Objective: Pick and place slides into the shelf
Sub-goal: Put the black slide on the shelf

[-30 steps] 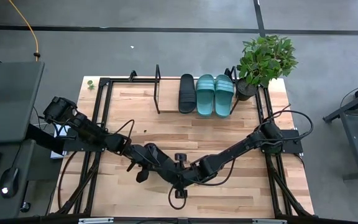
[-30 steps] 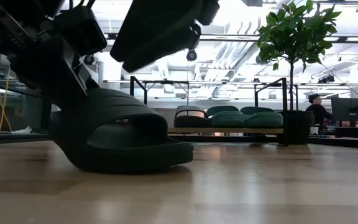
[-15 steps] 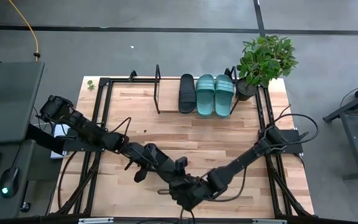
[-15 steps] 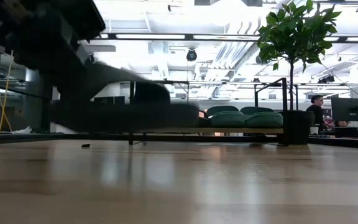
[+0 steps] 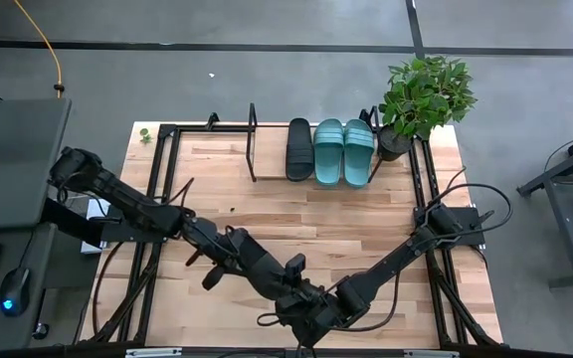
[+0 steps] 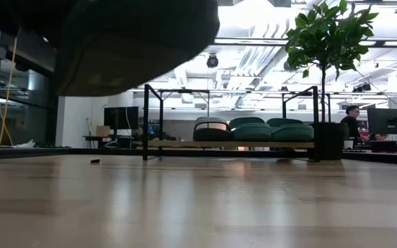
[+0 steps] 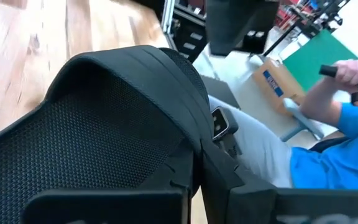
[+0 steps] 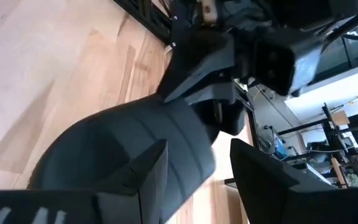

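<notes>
the fourth slide, a black one (image 7: 104, 143), is off the table at its near edge, held up where the two arms meet, and the low view shows its sole (image 6: 129, 41) hanging in the air well above the wood. the left gripper (image 5: 301, 298) is clenched on the slide, its fingers (image 7: 185, 186) pinching the strap from one side, so the left arm carries it. the right gripper (image 5: 318, 310) sits right against the same slide from the other side, and its fingers (image 8: 148, 174) stand wide apart, straddling the ribbed strap without visibly pressing on it; whether they touch the rubber cannot be told. the move ahead seems to turn on this: the shelf (image 5: 267, 177) lies straight across the table at the far edge, with a black slide (image 5: 299, 148) and two teal slides (image 5: 343, 151) already in a row on its right part, toes pointing away, and a free stretch of board to their left, beside the black one. the held slide is well apart from that gap. both arms are about equally near the slide, but the free gap lies on the left arm's side, so the left arm looks better placed to deliver it, turning the slide's long axis parallel to the others.
</notes>
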Available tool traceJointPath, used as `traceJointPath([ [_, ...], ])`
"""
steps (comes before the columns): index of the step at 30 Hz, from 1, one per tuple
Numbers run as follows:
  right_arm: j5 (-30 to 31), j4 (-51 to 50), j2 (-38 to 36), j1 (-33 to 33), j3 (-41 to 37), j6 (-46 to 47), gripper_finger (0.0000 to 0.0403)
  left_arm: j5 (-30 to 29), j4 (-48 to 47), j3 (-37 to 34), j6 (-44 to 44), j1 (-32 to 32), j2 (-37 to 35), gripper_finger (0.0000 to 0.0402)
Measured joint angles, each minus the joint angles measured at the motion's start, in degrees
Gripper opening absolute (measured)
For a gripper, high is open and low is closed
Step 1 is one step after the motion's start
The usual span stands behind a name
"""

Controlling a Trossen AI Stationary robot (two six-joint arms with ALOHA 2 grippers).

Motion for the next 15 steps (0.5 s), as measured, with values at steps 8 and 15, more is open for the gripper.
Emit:
traceJointPath([
  [8, -5.2, -0.2, 0.9, 0.2, 0.0, -2.1, 0.0165, 0.0, -2.6, 0.0, 0.0, 0.0, -3.0, 0.0019],
  [15, -4.0, -0.9, 1.3, 0.3, 0.0, -2.4, 0.0165, -0.3, -3.4, 0.0, -0.1, -0.7, -3.9, 0.0020],
])
